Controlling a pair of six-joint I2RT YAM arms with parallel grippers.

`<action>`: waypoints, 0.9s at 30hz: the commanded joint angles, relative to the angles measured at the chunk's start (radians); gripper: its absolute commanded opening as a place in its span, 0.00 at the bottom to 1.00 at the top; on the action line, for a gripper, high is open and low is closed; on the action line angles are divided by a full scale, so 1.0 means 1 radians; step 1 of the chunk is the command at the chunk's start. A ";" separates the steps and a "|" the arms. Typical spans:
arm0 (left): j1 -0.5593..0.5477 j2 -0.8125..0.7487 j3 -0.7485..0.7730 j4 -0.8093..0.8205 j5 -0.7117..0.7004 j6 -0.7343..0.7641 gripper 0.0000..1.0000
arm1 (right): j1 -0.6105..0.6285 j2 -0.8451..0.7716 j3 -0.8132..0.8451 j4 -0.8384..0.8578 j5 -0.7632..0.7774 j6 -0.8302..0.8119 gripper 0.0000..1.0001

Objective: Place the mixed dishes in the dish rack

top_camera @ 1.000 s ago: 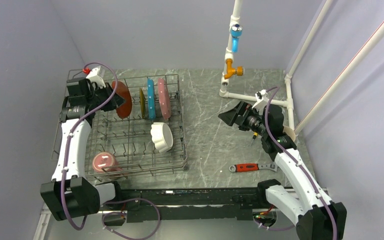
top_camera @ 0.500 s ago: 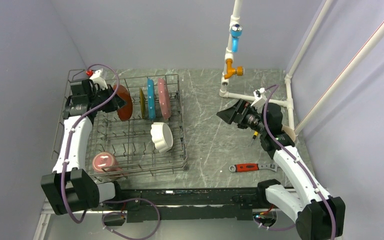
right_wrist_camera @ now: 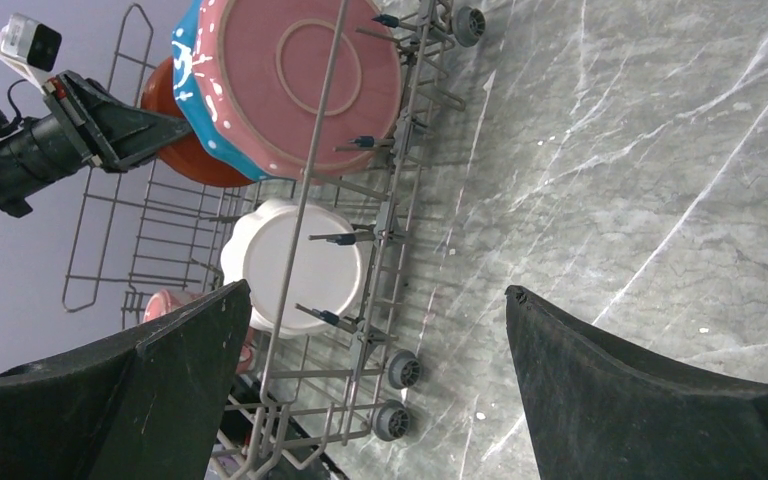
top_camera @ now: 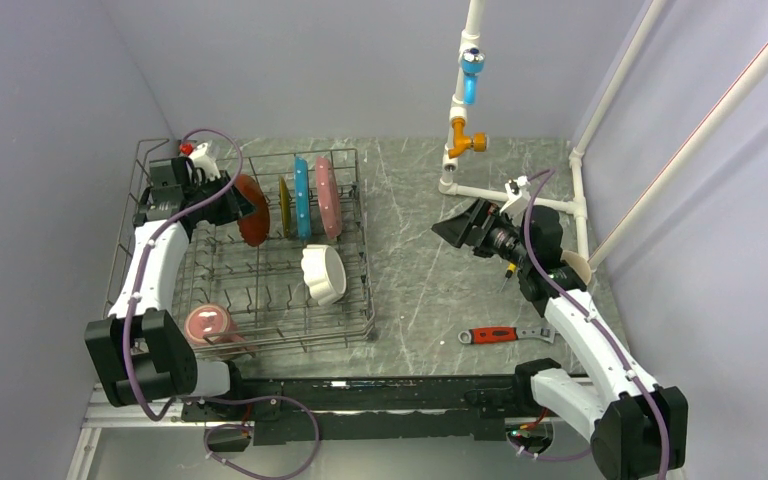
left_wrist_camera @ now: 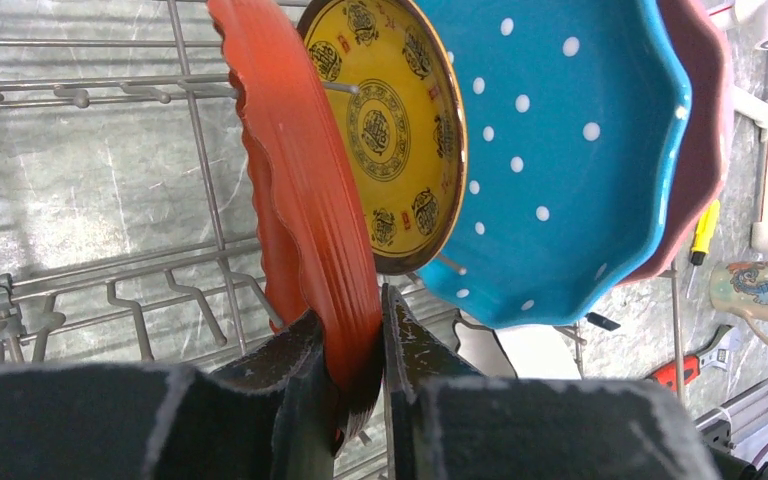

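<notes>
The grey wire dish rack (top_camera: pixel 370 300) fills the table's left side. At its back stand an orange-red scalloped plate (top_camera: pixel 253 212), a yellow-centred plate (left_wrist_camera: pixel 385 120), a blue dotted plate (left_wrist_camera: pixel 560 150) and a pink plate (left_wrist_camera: pixel 705 130), all on edge. My left gripper (left_wrist_camera: pixel 355 345) is shut on the orange-red plate's (left_wrist_camera: pixel 300 170) rim, one finger on each face. A white scalloped bowl (top_camera: pixel 323 273) and a pink mug (top_camera: pixel 208 325) sit nearer the front of the rack. The cream cup (top_camera: pixel 575 268) stands at the table's right edge. My right gripper (top_camera: pixel 457 230) hovers open over bare table, holding nothing.
A red-handled wrench (top_camera: pixel 495 335) lies on the table at the front right, and a yellow screwdriver (top_camera: pixel 508 272) lies close to the right arm. A white pipe frame (top_camera: pixel 455 150) with blue and orange fittings rises at the back right.
My left wrist has moved down, still on the orange-red plate's rim. The right arm has edged slightly left.
</notes>
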 commanded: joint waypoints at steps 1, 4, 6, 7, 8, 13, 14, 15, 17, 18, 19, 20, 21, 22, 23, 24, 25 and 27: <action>-0.001 0.016 0.011 0.038 0.033 -0.007 0.23 | 0.002 -0.004 -0.007 0.064 -0.027 0.008 1.00; -0.001 0.022 0.011 0.036 0.035 -0.005 0.29 | 0.000 -0.003 -0.008 0.065 -0.029 0.007 1.00; -0.001 0.020 0.009 0.037 0.031 -0.004 0.34 | 0.001 -0.003 -0.007 0.063 -0.029 0.006 1.00; 0.000 0.019 0.009 0.036 0.029 -0.005 0.37 | 0.001 -0.004 -0.008 0.061 -0.030 0.003 1.00; -0.001 0.016 0.007 0.036 0.027 -0.002 0.40 | 0.001 -0.006 -0.008 0.060 -0.030 0.004 1.00; -0.010 -0.008 -0.004 0.039 0.025 0.008 0.48 | 0.000 -0.021 -0.008 0.035 -0.017 -0.010 1.00; -0.014 -0.015 -0.006 0.039 0.022 0.012 0.49 | 0.001 -0.025 -0.006 0.027 -0.013 -0.015 1.00; -0.018 -0.023 -0.007 0.037 0.019 0.015 0.49 | 0.000 -0.029 -0.004 0.019 -0.009 -0.021 1.00; -0.027 -0.046 -0.011 0.035 -0.001 0.025 0.51 | 0.000 -0.036 0.001 0.000 0.003 -0.033 1.00; -0.033 -0.060 -0.015 0.035 -0.013 0.030 0.53 | 0.001 -0.037 0.007 -0.017 0.013 -0.041 1.00; -0.038 -0.078 -0.020 0.036 -0.026 0.036 0.54 | 0.001 -0.037 0.012 -0.050 0.024 -0.049 1.00; -0.044 -0.096 -0.029 0.040 -0.040 0.041 0.56 | 0.001 -0.034 0.019 -0.070 0.032 -0.058 1.00; -0.049 -0.116 -0.036 0.045 -0.053 0.045 0.57 | 0.001 -0.033 0.025 -0.090 0.042 -0.066 0.99; -0.055 -0.137 -0.044 0.052 -0.064 0.048 0.58 | 0.001 -0.031 0.031 -0.109 0.053 -0.073 0.99; -0.059 -0.160 -0.053 0.058 -0.075 0.051 0.59 | 0.002 -0.027 0.040 -0.131 0.063 -0.081 0.99; -0.064 -0.181 -0.059 0.064 -0.086 0.054 0.60 | 0.001 -0.023 0.047 -0.148 0.067 -0.091 0.99; -0.070 -0.199 -0.065 0.071 -0.093 0.058 0.60 | 0.001 -0.018 0.055 -0.166 0.069 -0.105 0.99; -0.082 -0.241 -0.077 0.084 -0.104 0.064 0.60 | 0.001 -0.004 0.088 -0.226 0.095 -0.144 0.99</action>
